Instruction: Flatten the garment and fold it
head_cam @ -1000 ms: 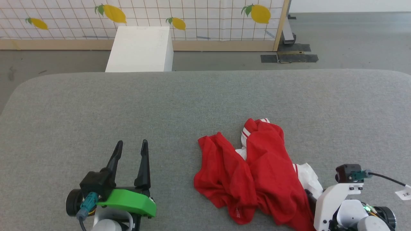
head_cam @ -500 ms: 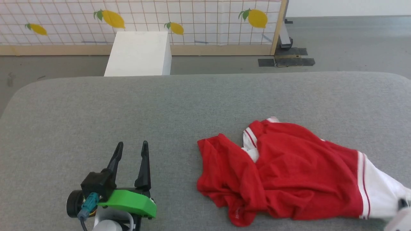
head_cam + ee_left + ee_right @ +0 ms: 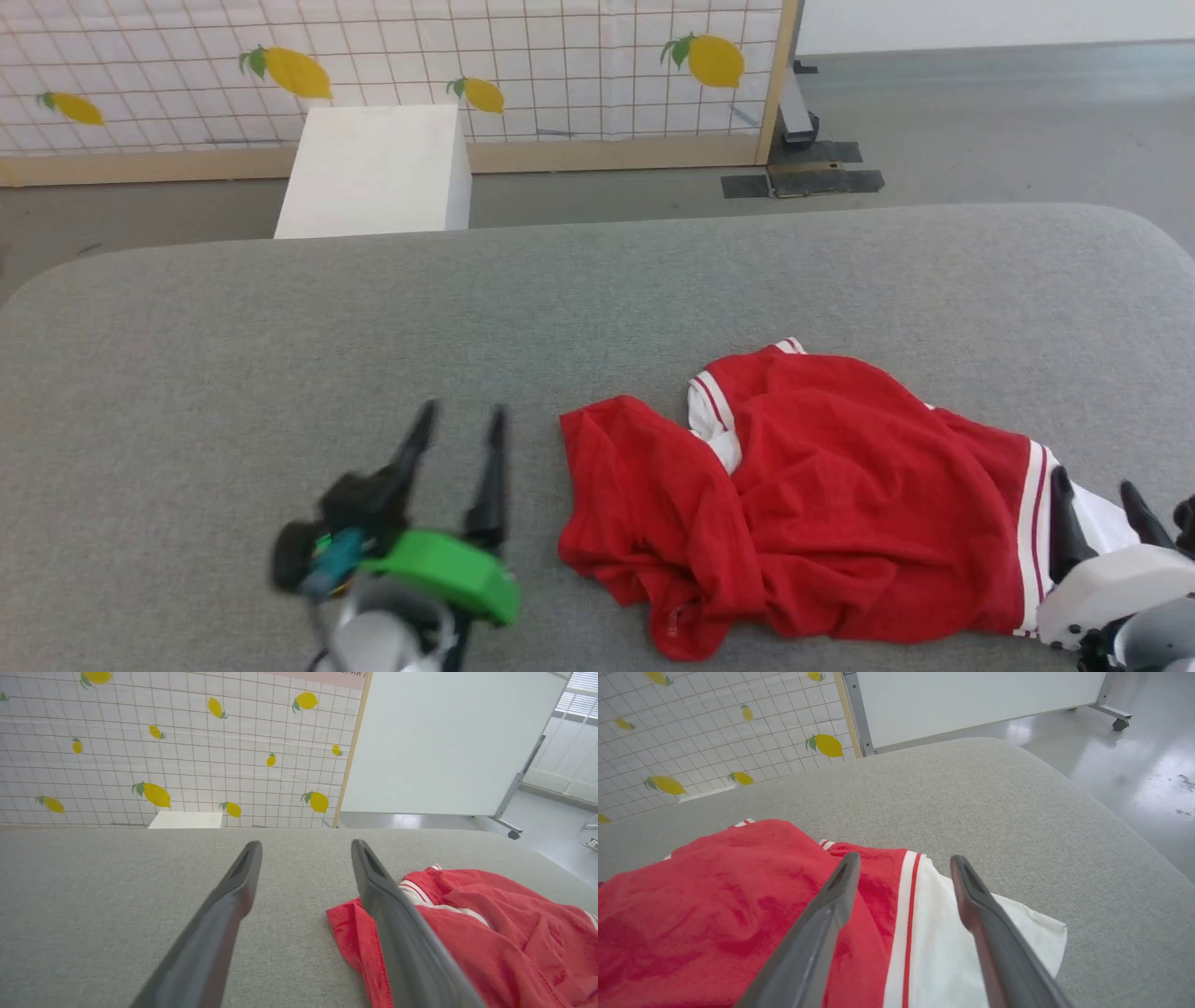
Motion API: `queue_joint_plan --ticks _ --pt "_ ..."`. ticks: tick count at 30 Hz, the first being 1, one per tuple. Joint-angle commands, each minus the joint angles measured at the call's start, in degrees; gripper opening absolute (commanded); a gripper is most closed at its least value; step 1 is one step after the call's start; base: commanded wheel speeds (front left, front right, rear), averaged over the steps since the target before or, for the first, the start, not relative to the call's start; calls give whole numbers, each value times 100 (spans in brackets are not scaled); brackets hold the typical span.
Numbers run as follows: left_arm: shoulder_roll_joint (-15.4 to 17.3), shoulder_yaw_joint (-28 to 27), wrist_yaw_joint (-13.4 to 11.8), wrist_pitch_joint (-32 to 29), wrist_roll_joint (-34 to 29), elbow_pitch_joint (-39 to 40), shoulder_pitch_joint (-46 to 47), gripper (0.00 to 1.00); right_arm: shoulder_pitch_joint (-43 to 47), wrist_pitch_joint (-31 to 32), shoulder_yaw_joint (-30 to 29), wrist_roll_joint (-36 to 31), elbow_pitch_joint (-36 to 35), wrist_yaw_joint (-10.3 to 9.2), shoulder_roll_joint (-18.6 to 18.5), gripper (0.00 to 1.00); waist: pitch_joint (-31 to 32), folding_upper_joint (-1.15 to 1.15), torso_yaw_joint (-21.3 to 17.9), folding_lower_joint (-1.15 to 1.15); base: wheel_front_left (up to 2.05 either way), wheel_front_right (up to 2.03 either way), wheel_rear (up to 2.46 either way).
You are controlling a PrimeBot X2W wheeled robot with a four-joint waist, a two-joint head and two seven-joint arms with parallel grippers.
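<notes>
Grey fabric worktop (image 3: 280, 355) with rounded far corners. Behind it, toward 12 o'clock, grey floor (image 3: 980, 112), white box (image 3: 373, 168) and tiled screen with lemons (image 3: 560, 56). Cannot tell whether white box is hollow or solid; inside not visible.

On worktop, toward 4 o'clock from its middle: red garment (image 3: 822, 495), crumpled, not flat, stretched from 9 to 3 o'clock. White red-striped trim at its 12 o'clock side, white part at its 3 o'clock end.

Left jaws at 7 o'clock, wide open, holding nothing. Left fingers (image 3: 487, 476) pointing to 12 o'clock, near garment's 9 o'clock edge but apart from it.

Right jaws at 4 o'clock, also spread wide, gripping nothing. Right fingers (image 3: 990, 933) over white part and striped trim; cannot tell if touching cloth.
</notes>
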State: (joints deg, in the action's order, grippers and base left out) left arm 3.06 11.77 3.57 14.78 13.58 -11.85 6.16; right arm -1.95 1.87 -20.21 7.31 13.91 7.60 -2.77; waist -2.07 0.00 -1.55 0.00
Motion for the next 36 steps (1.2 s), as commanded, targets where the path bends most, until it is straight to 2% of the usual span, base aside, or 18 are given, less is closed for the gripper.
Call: queue_joint_plan --ticks 1,4,7,9,13,15,17,18,23,27,30,34,36 --pt "-18 248 40 -58 134 -178 273 100 104 -66 101 71 -95 -11 -11 100 -34 0 -72 0 0 0 0" --pt "-18 669 -89 -534 293 -631 597 100 120 -35 303 168 -223 -11 -11 100 -71 0 -156 0 0 0 0" --pt "-18 1037 -459 -1466 587 -1218 978 100 131 28 523 288 -356 -11 -10 100 -148 0 -267 0 0 0 0" --pt "-18 1247 -569 -2033 811 -1479 1180 100 145 51 637 349 -410 -11 -10 100 -194 0 -322 0 0 0 0" --pt "-18 1597 -591 -2918 1252 -1824 1480 100 174 81 778 458 -464 -11 -10 100 -269 0 -387 0 0 0 0" --pt "-18 1740 -490 -3347 1477 -1923 1546 100 178 90 825 509 -472 -11 -10 100 -290 0 -406 0 0 0 0" --pt "-18 1804 -380 -3554 1665 -1907 1576 4 177 91 859 548 -478 -11 -10 100 -299 0 -409 0 0 0 0" --pt "-18 1811 -350 -3573 1701 -1882 1582 0 173 85 862 567 -476 -11 -10 100 -301 0 -403 0 0 0 0" --pt "41 1820 -154 -3588 1901 -1527 1316 0 184 47 836 574 -460 -11 -10 100 -214 0 -266 0 0 0 0" --pt "294 1922 -160 -3919 1992 -913 771 0 234 63 809 569 -476 -11 -10 100 -123 0 -95 0 0 0 0" --pt "562 2007 -282 -4382 2081 -334 243 0 277 93 786 555 -511 -11 -10 100 -93 0 63 0 0 0 0" --pt "881 2027 -585 -4971 2247 494 -438 0 297 135 766 556 -566 -11 -10 100 -89 0 282 0 0 0 0" --pt "925 1964 -711 -4905 2235 817 -589 100 289 145 776 572 -590 -11 -10 100 -97 0 353 0 0 0 0"
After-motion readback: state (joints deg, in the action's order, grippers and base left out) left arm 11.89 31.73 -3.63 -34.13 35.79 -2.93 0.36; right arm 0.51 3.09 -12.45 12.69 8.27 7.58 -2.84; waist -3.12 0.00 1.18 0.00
